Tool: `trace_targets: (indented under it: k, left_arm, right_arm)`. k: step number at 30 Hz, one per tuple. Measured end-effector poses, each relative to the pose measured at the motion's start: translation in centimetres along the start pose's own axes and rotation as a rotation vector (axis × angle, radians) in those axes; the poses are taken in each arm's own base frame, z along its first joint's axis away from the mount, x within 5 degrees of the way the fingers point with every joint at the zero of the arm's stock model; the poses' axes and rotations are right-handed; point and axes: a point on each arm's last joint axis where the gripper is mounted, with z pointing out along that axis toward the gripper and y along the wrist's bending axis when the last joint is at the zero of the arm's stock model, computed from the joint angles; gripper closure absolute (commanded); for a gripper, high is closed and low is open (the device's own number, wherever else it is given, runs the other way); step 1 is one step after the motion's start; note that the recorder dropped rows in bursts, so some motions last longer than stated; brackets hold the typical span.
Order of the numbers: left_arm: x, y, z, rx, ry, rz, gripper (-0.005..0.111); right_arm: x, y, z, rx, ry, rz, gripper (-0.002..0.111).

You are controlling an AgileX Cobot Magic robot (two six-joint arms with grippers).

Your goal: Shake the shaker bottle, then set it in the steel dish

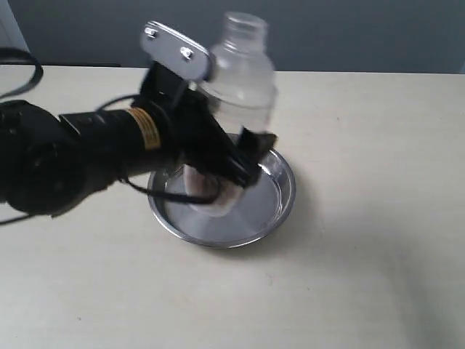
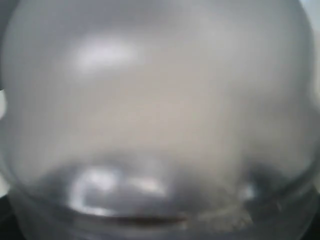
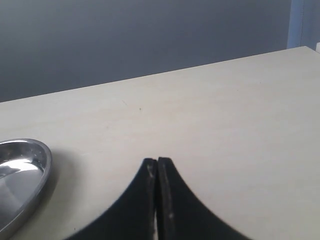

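Note:
The clear shaker bottle [image 1: 243,80] is motion-blurred and stands nearly upright, its small round cap on top. Its lower end with brownish contents is over the middle of the round steel dish [image 1: 280,200]; I cannot tell whether it touches the bottom. My left gripper [image 1: 234,163] is shut on the bottle's lower body, reaching in from the left. The left wrist view is filled by the blurred bottle [image 2: 160,100], and the fingers are hidden there. My right gripper [image 3: 157,161] is shut on nothing above the table, with the dish rim [image 3: 42,170] off to its side.
The pale table [image 1: 363,254] carries only the dish. A black cable [image 1: 22,76] loops at the far left behind the left arm. A grey-blue wall [image 3: 150,35] runs behind the table's far edge.

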Motion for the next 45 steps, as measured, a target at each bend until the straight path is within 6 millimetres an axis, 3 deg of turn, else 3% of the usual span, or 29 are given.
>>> trace_targets:
  k: [1,3,5,8,10,12,13,14,17,18,19,20,23,25,26,30,31,34,36,38,40,42,43,45]
  left_arm:
    - [0.1,0.2,0.0,-0.013,-0.004,-0.028,0.106]
    - [1.0,3.1,0.2,-0.143,-0.01,-0.259,0.106]
    - [1.9,4.9,0.4,-0.211,0.016,-0.343,0.106]
    - [3.2,2.6,1.1,-0.118,0.08,-0.177,0.106]
    - [-0.3,2.0,0.4,-0.077,-0.038,-0.106,0.106]
    - [-7.1,1.6,-2.7,-0.051,-0.292,-0.004,0.106]
    - [-8.3,1.6,-3.7,-0.054,-0.367,-0.01,0.106]
    - [-7.2,2.0,-3.4,-0.067,-0.366,-0.026,0.106]
    - [1.0,2.5,0.3,-0.099,-0.03,-0.137,0.106]
    - [2.6,2.2,0.6,-0.088,0.074,-0.139,0.106]
    - [2.7,1.7,0.4,-0.071,0.102,-0.12,0.106]
    - [1.0,1.3,-0.2,-0.049,0.055,-0.074,0.106]
    - [-7.5,1.1,-3.8,-0.034,-0.283,-0.001,0.106]
    - [-9.3,1.8,-5.1,-0.056,-0.413,-0.001,0.106]
    - [-8.4,2.3,-4.7,-0.072,-0.403,-0.027,0.106]
    - [-0.8,2.8,-0.9,-0.093,-0.079,-0.175,0.106]
    - [-0.8,2.3,-1.0,-0.068,-0.068,-0.135,0.106]
    - [-6.7,1.0,-3.8,-0.007,-0.298,-0.003,0.106]
    - [-8.4,0.7,-4.9,0.007,-0.392,0.022,0.106]
    - [-6.1,1.0,-3.5,0.003,-0.344,0.003,0.106]
    - [-0.9,1.3,-0.7,-0.006,-0.143,-0.07,0.106]
    - [2.4,0.9,0.1,0.005,0.015,-0.063,0.106]
    - [1.8,0.5,-0.3,0.024,-0.002,-0.028,0.106]
    - [-1.7,0.0,-1.7,0.048,-0.154,0.012,0.106]
  right_arm:
    - [0.0,0.0,0.0,0.0,0.003,0.0,0.109]
    - [0.0,0.0,0.0,0.0,0.003,0.0,0.109]
    - [0.0,0.0,0.0,0.0,0.003,0.0,0.109]
    - [0.0,0.0,0.0,0.0,0.001,0.0,0.109]
    - [0.0,0.0,0.0,0.0,0.001,0.0,0.109]
    - [0.0,0.0,0.0,0.0,0.001,0.0,0.109]
    - [0.0,0.0,0.0,0.0,0.001,0.0,0.109]
    - [0.0,0.0,0.0,0.0,0.001,0.0,0.109]
    - [0.0,0.0,0.0,0.0,0.001,0.0,0.109]
    - [0.0,0.0,0.0,0.0,0.001,0.0,0.109]
    - [0.0,0.0,0.0,0.0,0.001,0.0,0.109]
    - [0.0,0.0,0.0,0.0,0.001,0.0,0.109]
    - [0.0,0.0,0.0,0.0,0.001,0.0,0.109]
    - [0.0,0.0,0.0,0.0,0.001,0.0,0.109]
    - [0.0,0.0,0.0,0.0,0.001,0.0,0.109]
    - [0.0,0.0,0.0,-0.001,0.001,0.002,0.109]
    - [0.0,0.0,0.0,-0.001,0.001,0.002,0.109]
    - [0.0,0.0,0.0,-0.001,0.001,0.002,0.109]
    - [0.0,0.0,0.0,-0.001,0.001,0.002,0.109]
    - [0.0,0.0,0.0,-0.001,0.001,0.002,0.109]
    - [0.0,0.0,0.0,-0.001,0.001,0.002,0.109]
    - [0.0,0.0,0.0,-0.001,0.001,0.002,0.109]
    - [0.0,0.0,0.0,-0.001,0.001,0.002,0.109]
    - [0.0,0.0,0.0,-0.001,0.001,0.002,0.109]
